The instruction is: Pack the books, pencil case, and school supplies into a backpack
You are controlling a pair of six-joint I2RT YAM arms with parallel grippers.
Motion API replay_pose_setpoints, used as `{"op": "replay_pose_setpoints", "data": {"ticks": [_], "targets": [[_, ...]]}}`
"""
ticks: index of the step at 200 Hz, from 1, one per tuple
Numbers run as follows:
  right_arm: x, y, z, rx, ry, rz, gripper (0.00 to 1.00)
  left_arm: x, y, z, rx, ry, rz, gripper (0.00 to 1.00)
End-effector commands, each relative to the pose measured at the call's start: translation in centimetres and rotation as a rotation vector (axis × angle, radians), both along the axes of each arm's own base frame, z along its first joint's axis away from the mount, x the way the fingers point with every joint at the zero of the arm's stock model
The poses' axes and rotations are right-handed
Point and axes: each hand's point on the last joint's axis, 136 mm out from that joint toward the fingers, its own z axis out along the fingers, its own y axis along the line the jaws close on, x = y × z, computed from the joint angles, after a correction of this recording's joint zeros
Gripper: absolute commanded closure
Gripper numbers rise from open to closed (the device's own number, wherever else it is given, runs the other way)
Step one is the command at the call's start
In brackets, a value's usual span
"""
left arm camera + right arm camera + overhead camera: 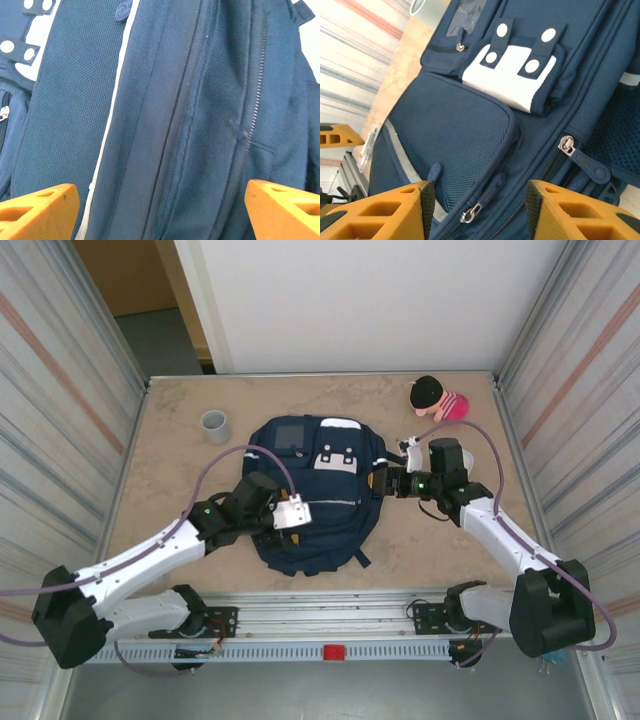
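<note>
Backpack (318, 490) lies flat, front up, mid table (180, 495); zips look closed. Left hand (160, 212) sits over its left side w/ fingers wide apart, nothing btwn them. Right hand (477, 212) is at its right edge, fingers also apart, empty. Fabric prob soft & floppy, so it'll sag rather than lift as one piece. Best hold: zip pull (568, 145) or a pinched seam, w/ the other hand pinning the bag.

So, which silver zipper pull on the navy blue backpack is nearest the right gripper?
The silver pull at the mesh pocket's lower corner, between the right gripper's orange fingers; the others sit farther up.
</note>
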Motion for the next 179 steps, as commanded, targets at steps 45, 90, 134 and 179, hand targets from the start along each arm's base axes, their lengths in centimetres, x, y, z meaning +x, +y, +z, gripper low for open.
{"op": "replay_pose_setpoints", "data": {"ticks": [45, 90, 134, 179], "targets": [[-1.0, 1.0, 1.1, 0.050, -0.061, 0.078, 0.45, 3.5, -2.2, 1.6, -0.050, -0.097, -0.001, 0.19], [-1.1, 1.1, 0.8, 0.057, -0.043, 0.078, 0.44, 2.3, -3.7, 2.8, -0.129, -0.040, -0.065, 0.18], [-1.2, 0.7, 0.5, 0.050, -0.016, 0.055, 0.44, 1.5, -3.5, 5.8, -0.192, -0.091, -0.093, 0.17], [-1.9, 0.8, 0.1, 0.066, 0.003, 0.069, 0.43, 3.5, 2.3, 2.1, 0.114, -0.081, 0.015, 0.13]]}}
